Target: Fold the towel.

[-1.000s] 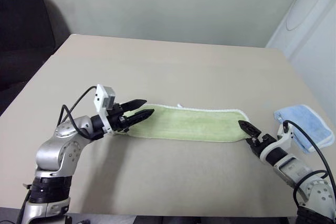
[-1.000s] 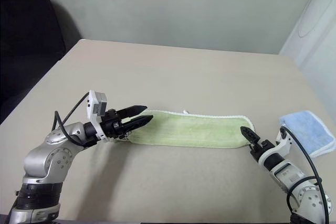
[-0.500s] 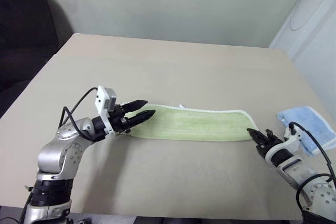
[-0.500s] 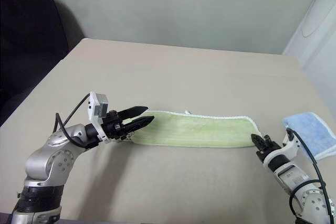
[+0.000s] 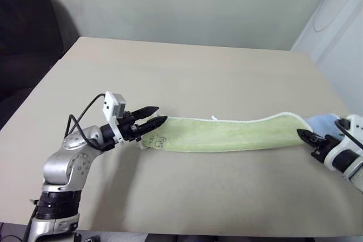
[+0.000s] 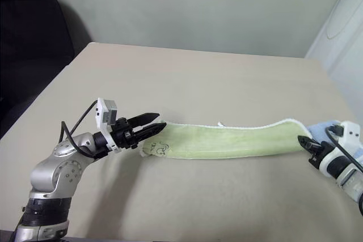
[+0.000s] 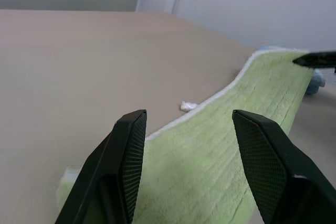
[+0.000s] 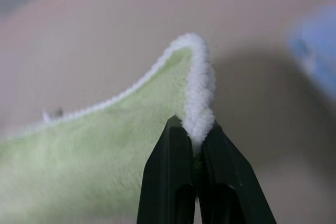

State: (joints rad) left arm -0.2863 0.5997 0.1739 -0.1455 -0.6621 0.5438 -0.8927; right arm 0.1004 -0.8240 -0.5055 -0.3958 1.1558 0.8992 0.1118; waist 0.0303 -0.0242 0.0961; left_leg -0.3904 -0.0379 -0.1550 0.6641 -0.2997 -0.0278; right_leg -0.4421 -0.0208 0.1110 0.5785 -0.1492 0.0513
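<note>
The towel is a long light green strip with white edging, stretched across the table between both grippers. Its dark logo shows near its left end, and a small white loop tag sits on its far edge. My left gripper hovers open over the left end; in the left wrist view its fingers stand wide apart above the cloth. My right gripper is shut on the white edging of the right end and holds that end raised off the table.
A folded light blue cloth lies at the table's right edge, just behind my right gripper. The table's far half and front strip are bare beige surface. A dark chair stands off the far left corner.
My right gripper closed on the towel's right end, then rose and pulled it to the right. The towel slid and stretched, uncovering the logo at its left end. The left arm stayed still.
</note>
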